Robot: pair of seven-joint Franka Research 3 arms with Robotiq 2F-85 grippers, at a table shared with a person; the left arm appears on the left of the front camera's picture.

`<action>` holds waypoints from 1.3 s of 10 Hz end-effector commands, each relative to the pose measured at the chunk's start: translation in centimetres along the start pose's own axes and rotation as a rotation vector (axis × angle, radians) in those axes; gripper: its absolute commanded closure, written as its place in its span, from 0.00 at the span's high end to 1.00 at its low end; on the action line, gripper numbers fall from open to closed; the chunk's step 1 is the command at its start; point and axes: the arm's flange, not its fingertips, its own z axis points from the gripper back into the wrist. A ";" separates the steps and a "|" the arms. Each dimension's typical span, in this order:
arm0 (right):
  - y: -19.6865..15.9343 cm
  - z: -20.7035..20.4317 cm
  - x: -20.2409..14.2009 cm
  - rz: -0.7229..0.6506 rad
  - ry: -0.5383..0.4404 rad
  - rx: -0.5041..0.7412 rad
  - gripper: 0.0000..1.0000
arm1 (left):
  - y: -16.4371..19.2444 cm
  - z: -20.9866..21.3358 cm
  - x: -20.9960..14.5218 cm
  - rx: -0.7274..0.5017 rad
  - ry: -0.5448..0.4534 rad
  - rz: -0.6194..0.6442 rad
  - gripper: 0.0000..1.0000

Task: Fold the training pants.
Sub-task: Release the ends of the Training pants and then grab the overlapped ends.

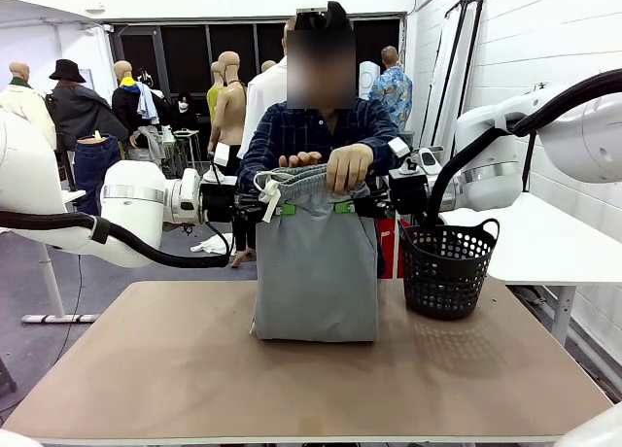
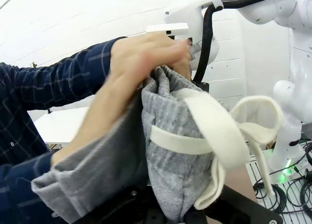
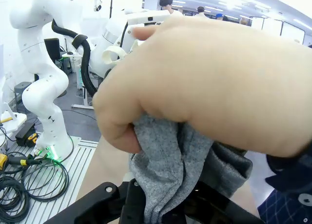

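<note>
1. Your training pants [image 1: 316,272] hang at the middle of the worktop [image 1: 292,389]. The waistband is up and the lower edge rests on the surface, so the cloth forms one upright grey panel.
2. Your left gripper [image 1: 282,210] is clamped on the waistband's left end, with its green pads pressed into the cloth. In the left wrist view, grey jersey is bunched between the black fingers [image 2: 130,204].
3. Your right gripper [image 1: 344,207] is likewise closed on the waistband's right end. The right wrist view shows grey fabric pinched between its fingers [image 3: 105,204].
4. A person stands at the far side with both hands on the waistband's top edge, between your two grippers. A fisted hand [image 1: 348,165] grips the edge nearer the right gripper. A second hand [image 1: 299,159] rests its fingertips on the edge beside it.
5. The white drawstring [image 1: 269,189] hangs in a knot at the waistband's left end, just beside the left gripper.
6. A black basket [image 1: 447,267] stands on the worktop to the right of the pants, near them but not touching.
</note>
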 end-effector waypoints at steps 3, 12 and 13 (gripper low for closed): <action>0.1 0.0 0.2 0.002 -0.003 0.005 0.00 | -0.3 0.2 0.0 0.017 -0.025 -0.015 0.00; 0.1 0.0 0.2 0.002 -0.003 0.005 0.00 | -0.3 0.2 0.0 0.017 -0.025 -0.015 0.00; 0.1 0.0 0.2 0.002 -0.003 0.005 0.00 | -0.3 0.2 0.0 0.017 -0.025 -0.015 0.00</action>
